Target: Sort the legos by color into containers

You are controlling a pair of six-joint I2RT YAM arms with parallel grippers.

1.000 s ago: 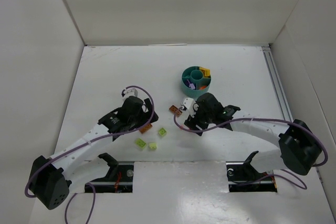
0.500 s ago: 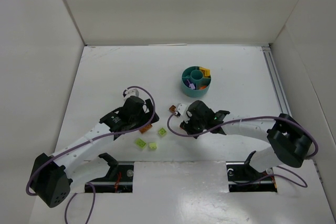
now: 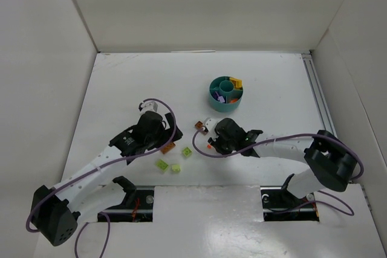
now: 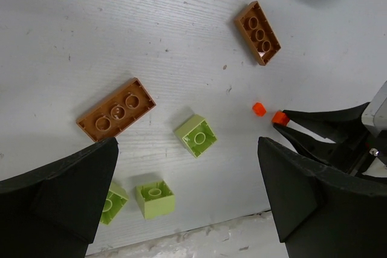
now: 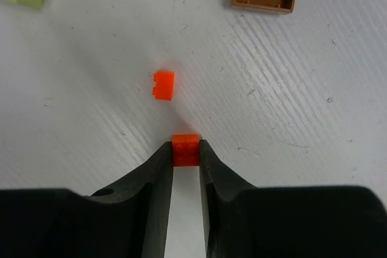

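My right gripper (image 5: 185, 153) is shut on a tiny orange-red lego (image 5: 185, 142) that rests on the white table. A second orange-red piece (image 5: 163, 84) lies just beyond it. In the top view the right gripper (image 3: 211, 142) sits right of centre, below the round teal dish of containers (image 3: 212, 96), which holds several legos. My left gripper (image 4: 187, 144) hovers open above a lime lego (image 4: 196, 135). Two more lime legos (image 4: 155, 198) lie near the front edge. One brown lego (image 4: 116, 117) lies to the left and another brown lego (image 4: 258, 32) further back.
White walls enclose the table on three sides. A metal rail (image 3: 318, 98) runs along the right edge. The table's front edge (image 4: 199, 234) is close in front of the lime legos. Purple cables loop over both arms.
The right gripper has moved left and down to the orange-red lego, and its jaws have closed on it. The left arm has barely moved and stays open.
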